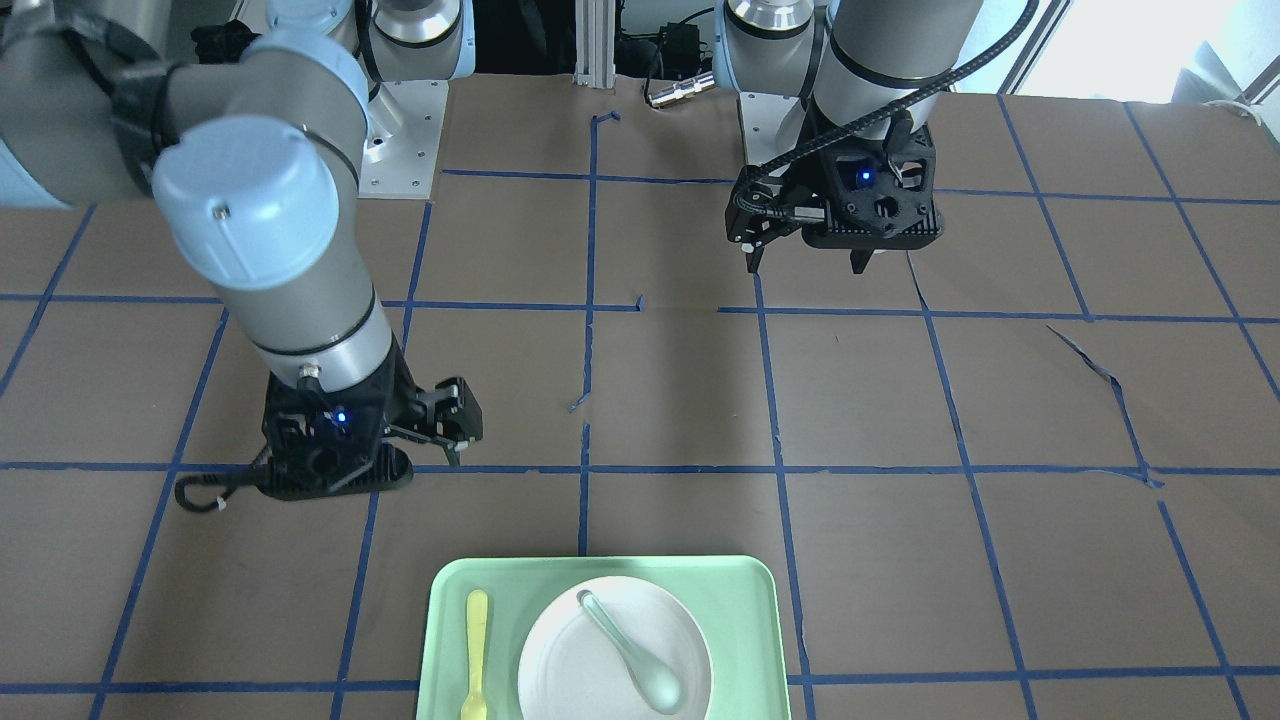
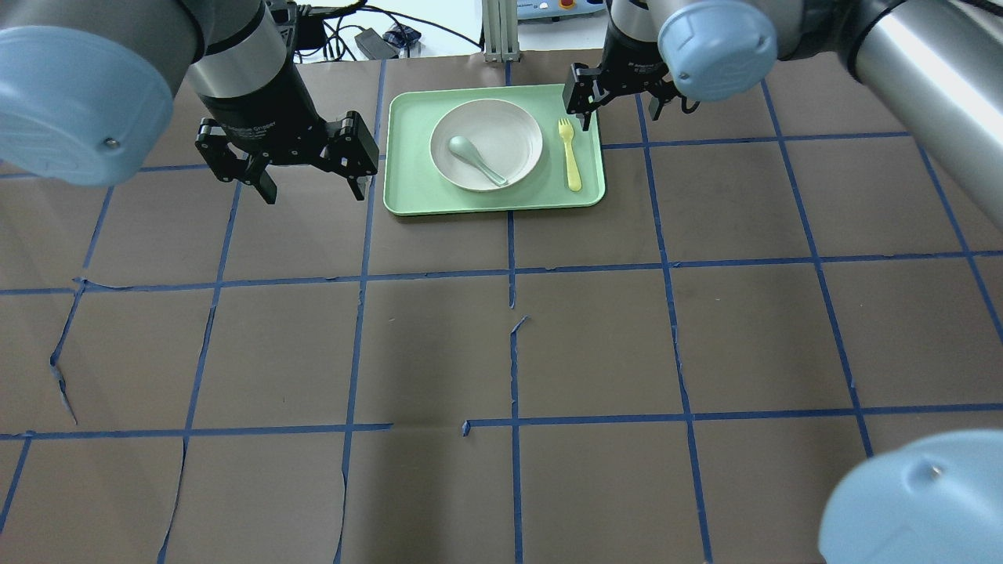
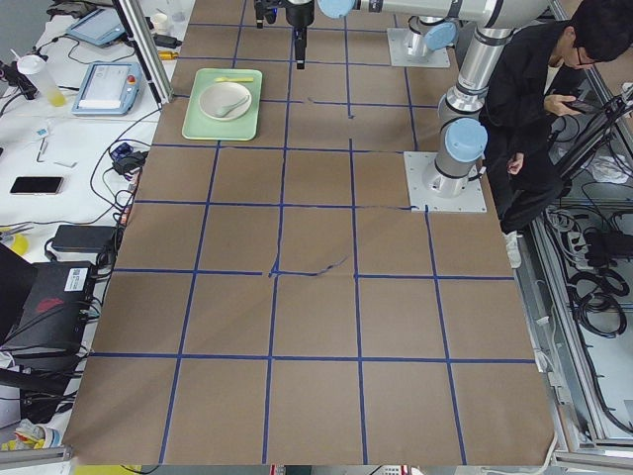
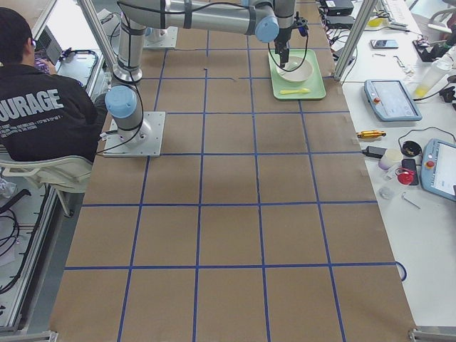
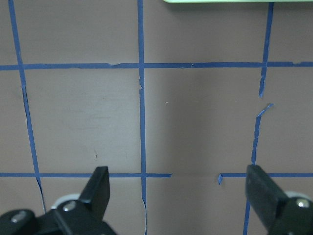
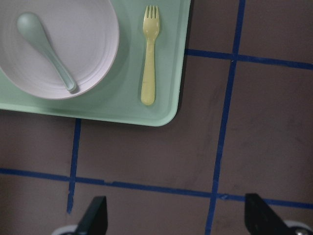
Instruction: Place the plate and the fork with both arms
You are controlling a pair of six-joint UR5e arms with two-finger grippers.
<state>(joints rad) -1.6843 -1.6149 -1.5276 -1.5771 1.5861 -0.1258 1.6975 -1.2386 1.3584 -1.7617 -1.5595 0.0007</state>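
Observation:
The white plate lies in the mint-green tray at the table's far edge, with a grey-green spoon in it. The pale-yellow fork lies in the tray to the plate's right, tines pointing away from the robot. My right gripper hovers open and empty by the tray's near right corner; its wrist view shows the fork and plate ahead of the gripper. My left gripper hangs open and empty left of the tray, over bare table.
The table is brown paper with a blue tape grid. A strip of the tray's edge shows at the top of the left wrist view. A seated person is beside the robot bases. Devices and cables lie on side benches.

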